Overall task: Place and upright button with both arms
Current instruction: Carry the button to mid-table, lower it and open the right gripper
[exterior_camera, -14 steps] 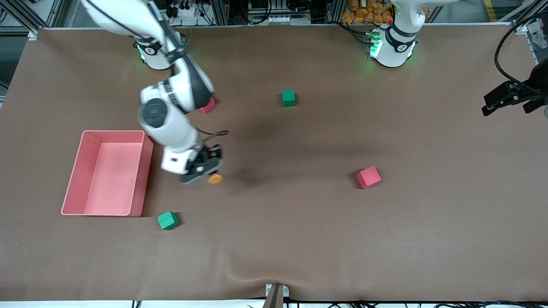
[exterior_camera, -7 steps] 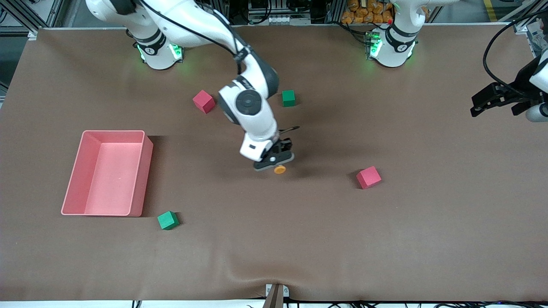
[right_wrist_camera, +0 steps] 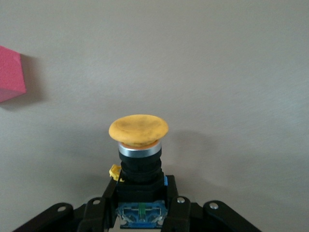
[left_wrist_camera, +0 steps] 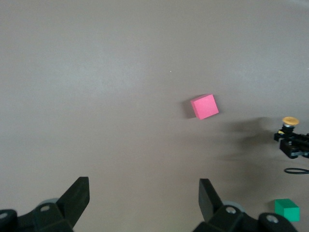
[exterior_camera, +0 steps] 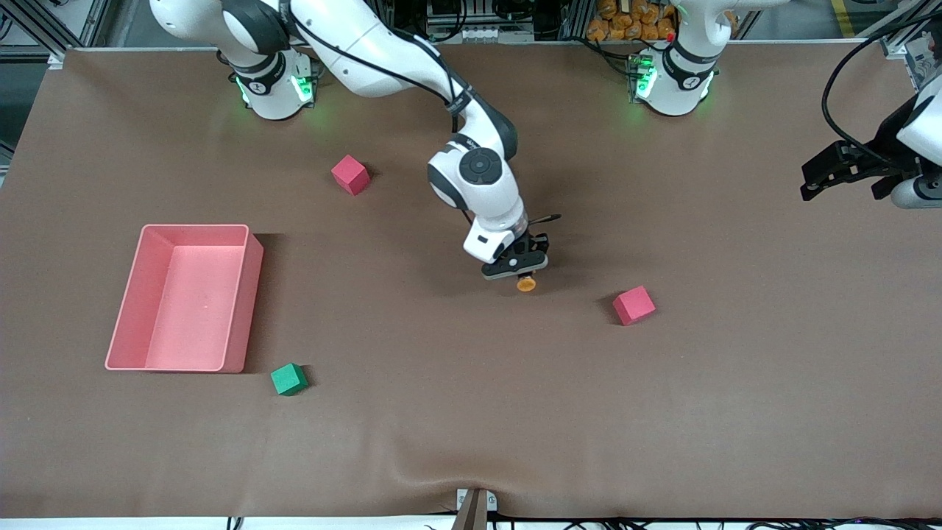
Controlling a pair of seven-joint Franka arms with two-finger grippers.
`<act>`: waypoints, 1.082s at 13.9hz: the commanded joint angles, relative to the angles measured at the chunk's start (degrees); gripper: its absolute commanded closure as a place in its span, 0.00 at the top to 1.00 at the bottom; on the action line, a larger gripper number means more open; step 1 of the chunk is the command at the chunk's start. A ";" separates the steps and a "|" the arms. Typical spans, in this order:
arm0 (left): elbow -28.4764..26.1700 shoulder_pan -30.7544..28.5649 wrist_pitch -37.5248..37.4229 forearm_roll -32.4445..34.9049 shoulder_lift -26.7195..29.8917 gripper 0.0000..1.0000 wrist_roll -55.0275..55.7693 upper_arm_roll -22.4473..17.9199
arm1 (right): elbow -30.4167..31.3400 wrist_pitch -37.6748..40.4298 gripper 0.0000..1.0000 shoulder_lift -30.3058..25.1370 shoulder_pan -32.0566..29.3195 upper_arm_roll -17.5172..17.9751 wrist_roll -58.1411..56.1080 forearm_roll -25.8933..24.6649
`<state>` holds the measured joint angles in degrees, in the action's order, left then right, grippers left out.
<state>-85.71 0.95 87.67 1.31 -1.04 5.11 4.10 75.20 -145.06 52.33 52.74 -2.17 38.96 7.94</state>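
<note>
1. The second green foam cube (left_wrist_camera: 287,210) was hidden in the front view by the right arm (exterior_camera: 412,59); it showed only in the left wrist view, near the right gripper.
2. The left arm (exterior_camera: 912,140) was cut off by the picture's edge in the front view, so only its wrist and black gripper showed.
3. The lower body of the button was hidden between the black fingers (right_wrist_camera: 104,208) of the right gripper in the right wrist view; small blue and yellow parts peeked out there.
4. The button (exterior_camera: 525,284), a small push-button, had a round, slightly domed orange cap (right_wrist_camera: 138,129), a silver ring beneath it and a short black cylindrical body.
5. The right gripper (exterior_camera: 521,266) was clamped on the button's body, with the cap sticking out past the fingertips, over the brown table mat (exterior_camera: 471,412) near the middle of the table.
6. From the button, the nearer red foam cube (exterior_camera: 634,305) lay at about four o'clock in the front view, well apart.
7. The left gripper (exterior_camera: 846,173) hung with its fingers (left_wrist_camera: 77,193) wide apart and nothing between them, over the table's end on the left arm's side, waiting.
8. Counted: one button, two arms, two red cubes (the other (exterior_camera: 350,174) at about ten o'clock from the button), two green cubes (one (exterior_camera: 288,379) at about eight o'clock), and one pink rectangular plastic bin (exterior_camera: 243,302).
</note>
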 commanded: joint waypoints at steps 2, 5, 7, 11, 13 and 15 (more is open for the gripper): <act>-0.33 0.37 0.13 0.71 -0.19 1.00 0.69 0.73 | -6.82 0.30 0.00 5.68 1.04 -0.38 2.70 0.94; -0.77 0.55 0.23 0.63 -0.36 1.00 0.78 1.00 | -6.56 0.30 0.80 6.12 0.96 -0.38 5.69 0.94; -0.42 0.55 0.23 0.19 -1.15 1.00 0.87 1.09 | -6.47 0.30 1.00 5.51 0.78 -0.47 5.69 0.76; -1.03 0.63 -0.13 0.18 -1.41 1.00 3.94 1.35 | -5.51 2.66 1.00 0.95 -2.20 -0.65 4.64 0.68; -0.60 0.90 0.05 0.18 -2.38 1.00 5.87 1.44 | -5.06 5.73 1.00 -2.57 -3.69 -1.43 1.32 0.41; -0.68 1.25 -0.04 0.18 -2.91 1.00 7.72 1.61 | -3.75 11.17 1.00 -6.60 -6.15 -2.40 -1.67 0.41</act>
<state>-86.76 1.78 87.66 1.30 -3.35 10.64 5.41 68.61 -138.41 50.70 48.75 -4.41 40.58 7.92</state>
